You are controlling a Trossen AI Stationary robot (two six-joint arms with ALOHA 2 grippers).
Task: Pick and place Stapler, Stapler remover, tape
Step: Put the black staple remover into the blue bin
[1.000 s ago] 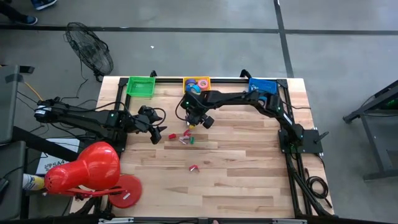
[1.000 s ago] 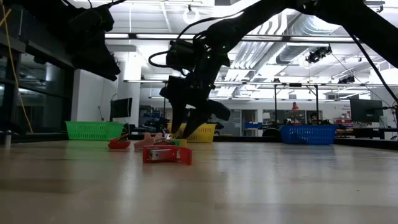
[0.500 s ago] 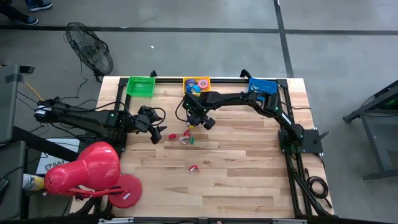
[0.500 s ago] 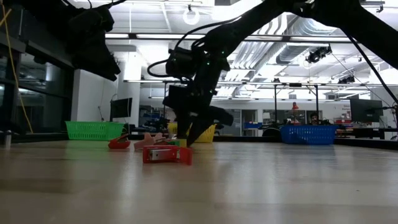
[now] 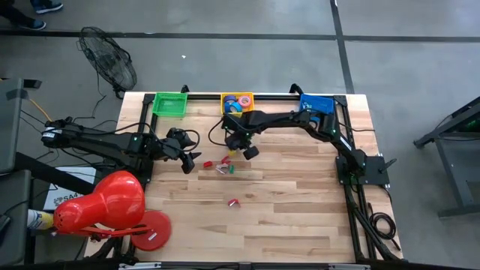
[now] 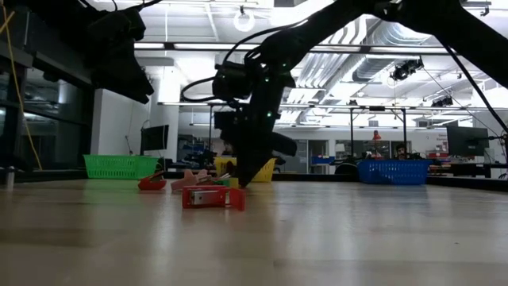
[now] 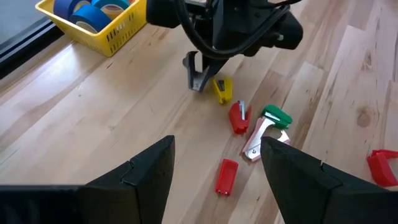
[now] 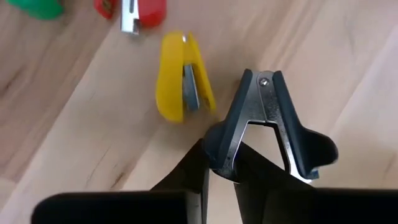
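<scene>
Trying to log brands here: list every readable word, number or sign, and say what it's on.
"SA": first letters printed on the white box; the rest is hidden.
Dark staple remover in the right claw: no marking visible.
Everything else: nothing legible, too small or blurred.

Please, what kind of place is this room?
Probably a robotics lab or workshop: two robot arms fixed on a wooden table, exposed ceiling ducts overhead, and sorting baskets such as the yellow basket of tape.
</scene>
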